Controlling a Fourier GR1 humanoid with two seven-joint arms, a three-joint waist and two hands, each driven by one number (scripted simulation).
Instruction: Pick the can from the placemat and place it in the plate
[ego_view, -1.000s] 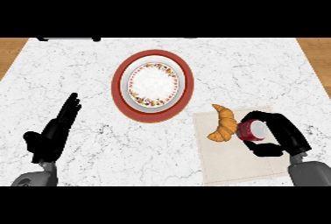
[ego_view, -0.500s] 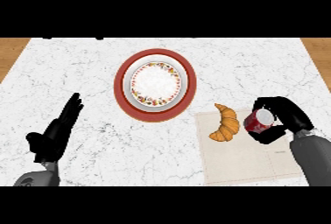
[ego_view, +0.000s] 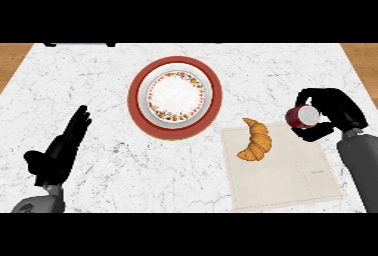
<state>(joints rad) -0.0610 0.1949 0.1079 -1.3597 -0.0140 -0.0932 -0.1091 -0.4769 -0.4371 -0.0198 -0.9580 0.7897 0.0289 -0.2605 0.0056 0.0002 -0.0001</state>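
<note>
Gripping is recorded at the right hand (ego_view: 334, 111): fingers and thumb are curled round the red can (ego_view: 302, 116), whose pale round end is visible on the side toward 3 o'clock. The can is seen at 3 o'clock of the view, over the placemat's (ego_view: 284, 175) 1 o'clock corner. Whether it touches the mat cannot be told. The croissant (ego_view: 255, 140) is laid on the placemat's 10 o'clock part, at 8 o'clock from the can and apart from it. The plate (ego_view: 175, 95), white with a flowered border, is set on a wider red charger (ego_view: 137, 107) at 10 o'clock from the can, well apart. The left hand (ego_view: 63, 152) is noted at 8 o'clock of the view, over the marble counter (ego_view: 96, 75). Its fingers are straight, flat and pointed toward 1 o'clock.
</note>
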